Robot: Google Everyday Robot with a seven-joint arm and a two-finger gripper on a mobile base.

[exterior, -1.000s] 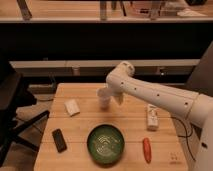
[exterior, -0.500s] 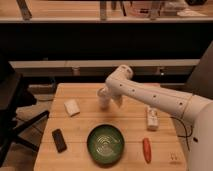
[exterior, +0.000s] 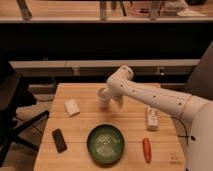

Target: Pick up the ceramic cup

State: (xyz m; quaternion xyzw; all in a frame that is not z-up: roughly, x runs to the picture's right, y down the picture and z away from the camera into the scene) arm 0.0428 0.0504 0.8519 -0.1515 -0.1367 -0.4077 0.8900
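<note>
The ceramic cup (exterior: pixel 102 96) is small, white-grey and upright, at the back middle of the wooden table (exterior: pixel 80 127). My gripper (exterior: pixel 114 98) is at the end of the white arm (exterior: pixel 150 97), which reaches in from the right. It sits right against the cup's right side, and part of it is hidden by the arm's wrist. The cup rests on the table.
A green bowl (exterior: pixel 105 144) stands at the front middle. An orange carrot-like thing (exterior: pixel 146 150) and a white bottle (exterior: pixel 151 118) lie to the right. A white packet (exterior: pixel 72 107) and a black device (exterior: pixel 59 140) lie to the left. A black chair (exterior: pixel 12 107) stands beside the table's left edge.
The arm's elbow has shifted slightly down. The cup and gripper stay at nearly the same spot.
</note>
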